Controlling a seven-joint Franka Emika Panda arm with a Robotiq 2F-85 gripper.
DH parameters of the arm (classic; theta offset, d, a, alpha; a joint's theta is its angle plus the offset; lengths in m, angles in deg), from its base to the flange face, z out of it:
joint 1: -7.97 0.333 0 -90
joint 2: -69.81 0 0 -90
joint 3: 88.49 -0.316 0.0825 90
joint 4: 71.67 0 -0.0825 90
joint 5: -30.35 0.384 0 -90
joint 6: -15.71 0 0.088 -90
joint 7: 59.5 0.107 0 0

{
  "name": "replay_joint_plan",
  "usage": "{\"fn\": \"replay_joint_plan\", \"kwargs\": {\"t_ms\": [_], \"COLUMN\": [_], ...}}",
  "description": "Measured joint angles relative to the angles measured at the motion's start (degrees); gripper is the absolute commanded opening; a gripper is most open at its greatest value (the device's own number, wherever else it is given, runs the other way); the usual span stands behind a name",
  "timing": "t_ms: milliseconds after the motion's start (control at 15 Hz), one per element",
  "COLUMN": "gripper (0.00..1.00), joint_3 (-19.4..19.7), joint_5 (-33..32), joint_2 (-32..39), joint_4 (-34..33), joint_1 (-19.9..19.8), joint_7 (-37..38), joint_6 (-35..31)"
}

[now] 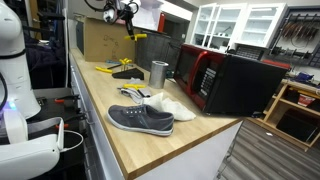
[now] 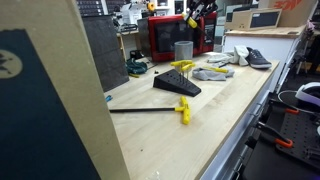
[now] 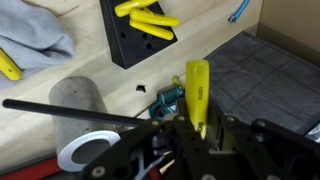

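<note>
Yellow handle of a T-handle hex key sits just right of centre in the wrist view: a slim, round-tipped grip standing upright, its lower end pinched in the gripper (image 3: 200,128). In both exterior views it hangs near the top edge of the frame, held aloft.

My end effector (image 3: 200,128) fills the bottom of the wrist view. It is matte black and blocky, with dark angular fingers and thin wires tucked among its parts. In an exterior view my arm (image 1: 10,60) shows smooth, rounded white casings with a faint blue glow low on one side.
</note>
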Motion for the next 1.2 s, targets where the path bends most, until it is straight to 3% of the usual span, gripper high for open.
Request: {"fn": "replay_joint_plan", "kwargs": {"t_ms": [333, 400, 667, 1000, 1200], "gripper": [0.24, 0.06, 0.06, 0.06, 0.06], "joint_3": [-0.2, -0.2, -0.3, 0.6, 3.9], "joint_5": [-0.1, -0.1, 0.7, 7.1, 12.0], "joint_2": [1.3, 1.3, 1.7, 3.6, 5.2], "joint_4": [0.0, 0.0, 0.1, -0.5, -3.1], "joint_1": [-0.2, -0.2, 0.4, 6.1, 11.4], "joint_7": [0.0, 0.0, 0.0, -4.5, -7.7], "joint_6": [-0.1, -0.1, -0.2, -7.0, -11.5]}}
